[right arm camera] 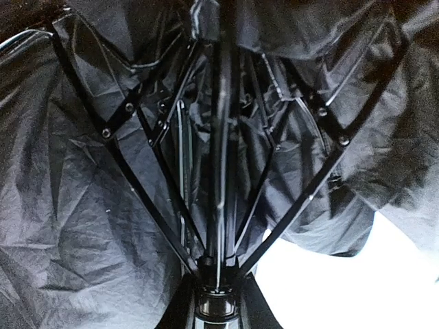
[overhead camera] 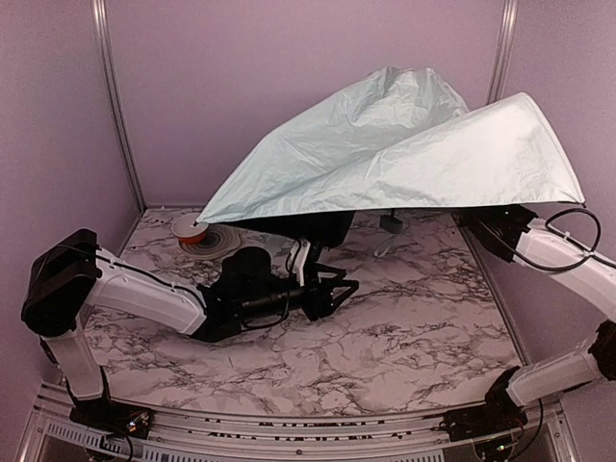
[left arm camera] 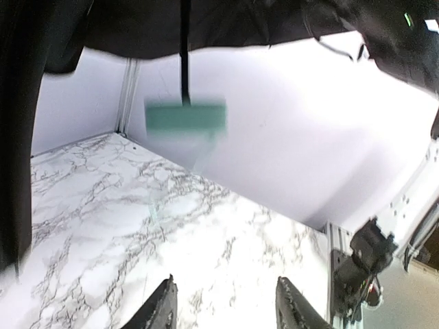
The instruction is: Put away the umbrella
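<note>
The umbrella hangs half open over the back of the table, mint-green outside. Its black lining and ribs fill the right wrist view. My right gripper is shut on the umbrella's black runner around the shaft; from above, its fingertips are hidden under the canopy edge. The small green handle hangs free on the thin black shaft and looks blurred. My left gripper is open with nothing between its fingers. It is well above the marble, below and short of the handle.
A small orange-and-white bowl sits on a ringed grey dish at the back left. Purple walls and metal frame posts close in the marble table. The right arm reaches in from the right edge.
</note>
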